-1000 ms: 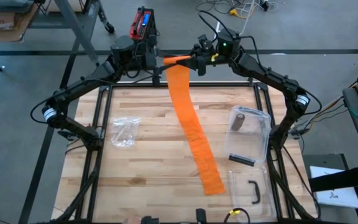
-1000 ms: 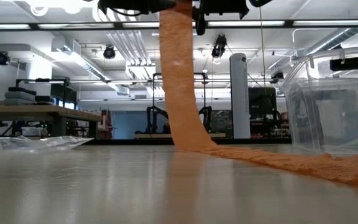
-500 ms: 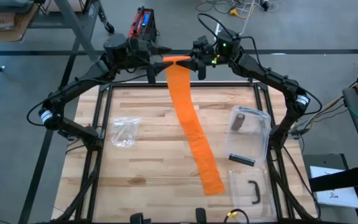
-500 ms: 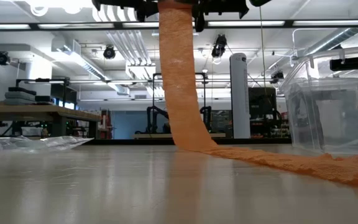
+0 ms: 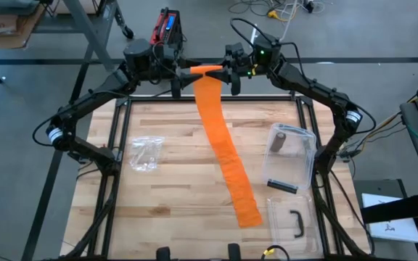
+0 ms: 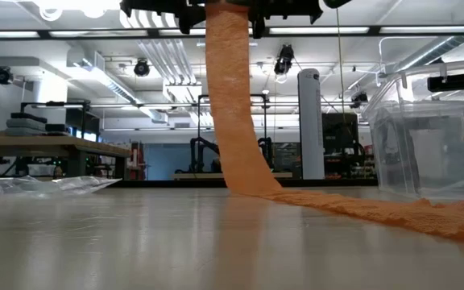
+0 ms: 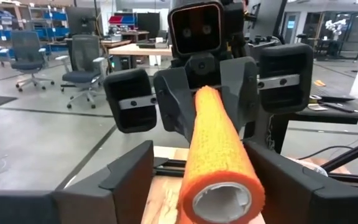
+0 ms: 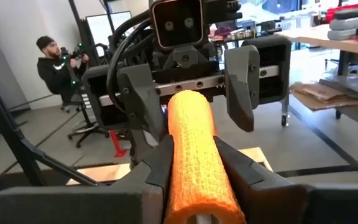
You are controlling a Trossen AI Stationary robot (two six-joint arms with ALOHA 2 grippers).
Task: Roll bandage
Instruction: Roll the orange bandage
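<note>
No text, label, brand, number or sign can be read anywhere here.

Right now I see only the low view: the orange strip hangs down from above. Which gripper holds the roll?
Observer: The right gripper is shut on the orange roll; its fingers press on both sides.
Operator: And the left gripper?
Observer: The left gripper is open; its fingers stand apart from the roll's other end.
Operator: Where does the strip end?
Observer: Its loose end lies flat on the table, near the front edge, apart from the clear box.
</note>
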